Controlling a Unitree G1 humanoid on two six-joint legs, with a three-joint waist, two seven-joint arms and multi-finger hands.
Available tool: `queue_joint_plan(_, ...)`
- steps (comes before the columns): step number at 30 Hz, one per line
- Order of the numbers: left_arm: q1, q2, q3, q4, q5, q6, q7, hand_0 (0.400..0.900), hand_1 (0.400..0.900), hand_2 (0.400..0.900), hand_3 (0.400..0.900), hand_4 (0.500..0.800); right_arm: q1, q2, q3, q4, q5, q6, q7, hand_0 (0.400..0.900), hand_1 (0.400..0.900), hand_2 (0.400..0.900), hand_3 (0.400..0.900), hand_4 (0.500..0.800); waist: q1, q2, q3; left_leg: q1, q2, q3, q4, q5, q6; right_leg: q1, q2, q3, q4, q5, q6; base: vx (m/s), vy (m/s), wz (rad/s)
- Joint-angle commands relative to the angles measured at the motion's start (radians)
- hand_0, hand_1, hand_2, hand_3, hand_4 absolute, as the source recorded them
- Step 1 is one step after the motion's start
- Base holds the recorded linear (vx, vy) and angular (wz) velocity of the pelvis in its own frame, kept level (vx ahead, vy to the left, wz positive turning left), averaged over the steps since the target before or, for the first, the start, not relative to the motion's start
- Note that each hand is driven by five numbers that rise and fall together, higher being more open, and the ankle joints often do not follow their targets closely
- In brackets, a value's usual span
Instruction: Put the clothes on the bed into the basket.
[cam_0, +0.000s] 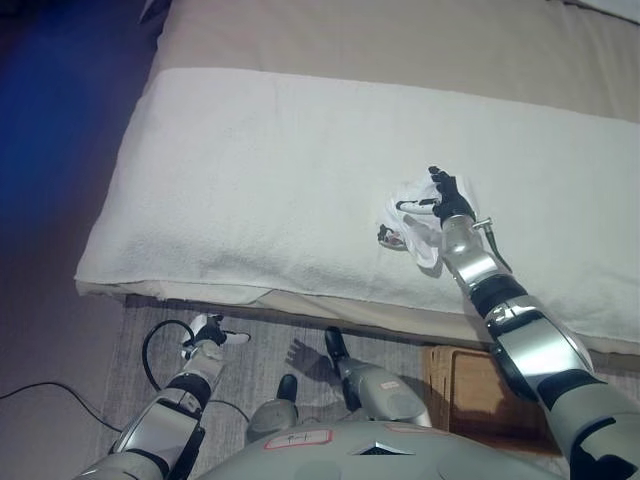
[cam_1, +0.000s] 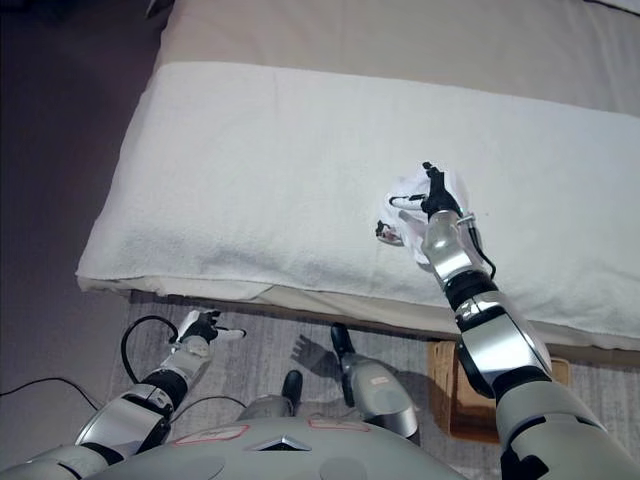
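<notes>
Fingers of the right hand (cam_0: 447, 199) hovered open over a small white garment (cam_0: 415, 222) near the bed's (cam_0: 250, 170) front edge, not gripping it. Left hand (cam_0: 207, 334) hung relaxed over the floor. Most of the wooden basket (cam_0: 470, 390) showed, below right.

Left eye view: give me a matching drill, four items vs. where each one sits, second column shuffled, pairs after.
Items:
1. white garment
2. right hand
3. left hand
4. wooden basket

Places:
A. low over the rug, off the bed
B. bunched on the white bed cover
C. on the floor below the bed edge
D. over the garment, arm stretched across the bed

Pairs: 1-B, 2-D, 3-A, 4-C
</notes>
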Motion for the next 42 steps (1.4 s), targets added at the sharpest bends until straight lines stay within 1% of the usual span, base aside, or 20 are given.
queue_joint_plan(1, -0.048, 0.053, -0.018, 0.01, -0.017, -0.01, 0.058, 0.9, 0.9, 0.9, 0.9, 0.8, -0.161, -0.049, 0.004, 0.074, -0.077, -0.01, -0.033, 0.9, 0.9, 0.9, 0.9, 0.8, 0.061, 0.051, 0.015, 0.146, 0.012, 0.04, -0.036, 0.322, 0.009, -0.108, 0.033, 0.003, 0.08, -0.056, 0.02, 0.03, -0.024, -0.11)
queue_joint_plan(4, -0.068, 0.054, -0.035, 0.0, -0.027, -0.021, 0.069, 0.9, 0.9, 0.9, 0.9, 0.8, -0.219, -0.043, 0.046, 0.156, -0.124, 0.003, -0.027, 0.9, 0.9, 0.9, 0.9, 0.8, 0.072, 0.061, 0.027, 0.119, 0.008, 0.041, -0.029, 0.351, 0.008, -0.136, 0.033, 0.003, 0.083, -0.053, 0.021, -0.01, -0.003, -0.06)
queue_joint_plan(6, -0.091, 0.057, -0.045, -0.007, -0.037, -0.031, 0.077, 0.9, 0.9, 0.9, 0.9, 0.8, -0.266, -0.038, 0.072, 0.213, -0.152, 0.01, -0.025, 0.9, 0.9, 0.9, 0.9, 0.8, 0.079, 0.069, 0.042, 0.098, 0.002, 0.045, -0.025, 0.354, 0.011, -0.161, 0.033, 0.001, 0.095, -0.052, 0.021, -0.04, 0.014, -0.07)
queue_joint_plan(12, -0.152, 0.06, -0.071, -0.017, -0.07, -0.052, 0.109, 0.9, 0.9, 0.9, 0.9, 0.8, -0.401, -0.067, 0.093, 0.314, -0.17, 0.032, -0.036, 0.9, 0.9, 0.9, 0.9, 0.8, 0.104, 0.098, 0.099, 0.011, -0.018, 0.047, -0.025, 0.385, 0.011, -0.248, 0.01, -0.001, 0.113, -0.035, 0.028, -0.06, 0.024, 0.0)
queue_joint_plan(17, -0.155, 0.052, -0.09, -0.068, -0.082, -0.065, 0.114, 0.9, 0.9, 0.9, 0.9, 0.8, -0.455, -0.105, 0.11, 0.345, -0.189, 0.041, -0.04, 0.9, 0.9, 0.9, 0.9, 0.8, 0.115, 0.118, 0.143, -0.015, -0.029, 0.051, -0.015, 0.379, 0.009, -0.273, 0.0, 0.001, 0.13, -0.035, 0.03, 0.0, 0.015, 0.07)
queue_joint_plan(19, -0.152, 0.052, -0.092, -0.085, -0.081, -0.068, 0.112, 0.9, 0.9, 0.9, 0.9, 0.8, -0.456, -0.106, 0.12, 0.345, -0.202, 0.044, -0.032, 0.9, 0.9, 0.9, 0.9, 0.8, 0.116, 0.123, 0.16, -0.018, -0.036, 0.052, -0.005, 0.372, 0.01, -0.279, -0.002, 0.002, 0.143, -0.039, 0.03, 0.0, 0.0, 0.0)
queue_joint_plan(22, -0.156, 0.048, -0.089, -0.091, -0.083, -0.068, 0.112, 0.9, 0.9, 0.9, 0.9, 0.8, -0.45, -0.098, 0.131, 0.351, -0.218, 0.049, -0.024, 0.9, 0.9, 0.9, 0.9, 0.8, 0.113, 0.13, 0.164, -0.009, -0.036, 0.053, -0.006, 0.364, 0.01, -0.282, 0.0, 0.005, 0.159, -0.047, 0.03, 0.0, 0.016, -0.05)
queue_joint_plan(23, -0.161, 0.047, -0.086, -0.089, -0.085, -0.069, 0.111, 0.9, 0.9, 0.9, 0.9, 0.8, -0.444, -0.094, 0.129, 0.344, -0.22, 0.049, -0.025, 0.4, 0.4, 0.4, 0.4, 0.5, 0.11, 0.131, 0.162, -0.003, -0.035, 0.053, -0.011, 0.363, 0.01, -0.281, 0.002, 0.008, 0.164, -0.049, 0.031, 0.01, 0.006, -0.05)
queue_joint_plan(29, -0.164, 0.031, -0.074, -0.042, -0.087, -0.062, 0.116, 0.9, 0.9, 0.9, 0.9, 0.8, -0.4, -0.063, 0.117, 0.316, -0.223, 0.055, -0.037, 0.4, 0.4, 0.4, 0.4, 0.5, 0.092, 0.143, 0.136, 0.039, -0.024, 0.065, -0.042, 0.354, 0.006, -0.272, 0.006, 0.017, 0.161, -0.045, 0.032, 0.0, 0.008, -0.08)
queue_joint_plan(34, -0.171, 0.02, -0.063, -0.002, -0.079, -0.053, 0.108, 0.9, 0.9, 0.9, 0.9, 0.8, -0.353, -0.045, 0.1, 0.299, -0.202, 0.053, -0.021, 0.4, 0.4, 0.4, 0.4, 0.5, 0.076, 0.149, 0.103, 0.068, -0.017, 0.081, -0.057, 0.344, 0.008, -0.27, 0.01, 0.019, 0.165, -0.043, 0.032, 0.0, 0.0, -0.07)
queue_joint_plan(37, -0.167, 0.011, -0.052, 0.022, -0.07, -0.045, 0.099, 0.9, 0.9, 0.9, 0.9, 0.8, -0.287, -0.041, 0.08, 0.261, -0.185, 0.046, -0.02, 0.4, 0.4, 0.4, 0.4, 0.5, 0.058, 0.145, 0.074, 0.089, -0.019, 0.092, -0.058, 0.326, 0.01, -0.262, 0.015, 0.023, 0.166, -0.039, 0.031, 0.02, -0.004, -0.15)
queue_joint_plan(42, -0.144, -0.007, -0.039, 0.057, -0.042, -0.026, 0.08, 0.9, 0.9, 0.9, 0.9, 0.8, -0.123, -0.031, 0.015, 0.199, -0.136, 0.028, -0.023, 0.4, 0.4, 0.4, 0.4, 0.5, 0.028, 0.131, 0.009, 0.143, -0.022, 0.11, -0.056, 0.287, 0.013, -0.186, 0.021, 0.032, 0.112, -0.02, 0.037, 0.04, -0.011, -0.15)
